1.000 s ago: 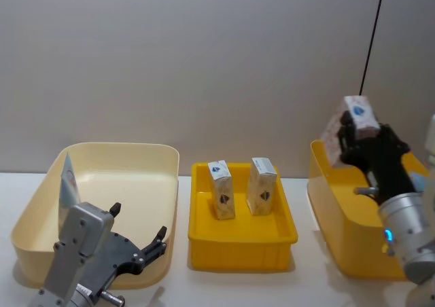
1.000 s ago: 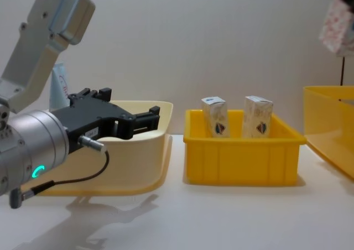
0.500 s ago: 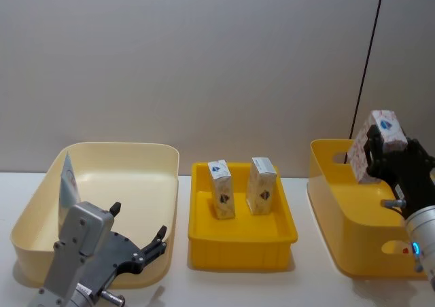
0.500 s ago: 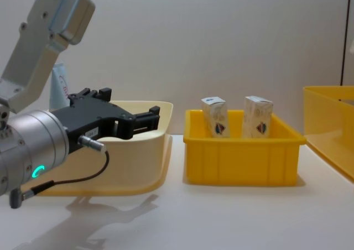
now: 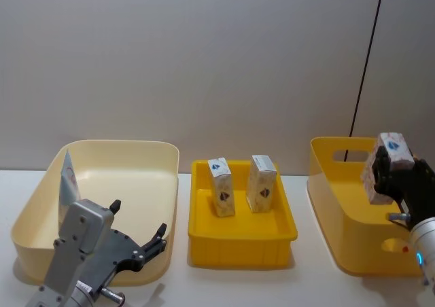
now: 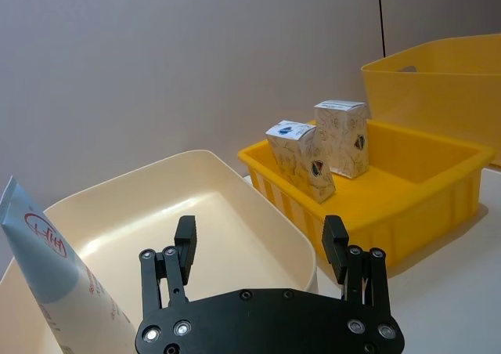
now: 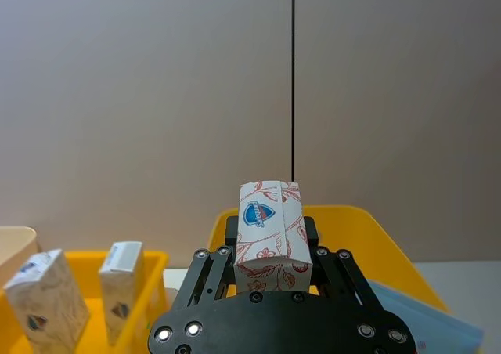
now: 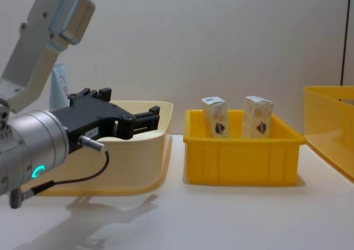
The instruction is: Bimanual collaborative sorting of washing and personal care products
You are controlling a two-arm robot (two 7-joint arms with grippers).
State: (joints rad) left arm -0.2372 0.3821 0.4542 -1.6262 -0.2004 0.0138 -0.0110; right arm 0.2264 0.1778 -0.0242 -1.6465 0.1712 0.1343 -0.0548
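Over the last second the right pincer (image 5: 389,178), clamped on a floral carton (image 5: 386,168), is dropping from high above the tall yellow bin (image 5: 343,215) to just over its near rim, so the carton looks bound for that bin, not the small yellow tray (image 5: 241,249). The cream basin (image 5: 136,168), left of that tray, is holding a blue-and-white tube (image 5: 66,185); the left pincer (image 5: 139,247) is hovering wide open at its front. The right wrist view is revealing a pale-blue tube (image 7: 427,323) lying inside the bin. Two cartons (image 5: 221,188) are standing in the tray.
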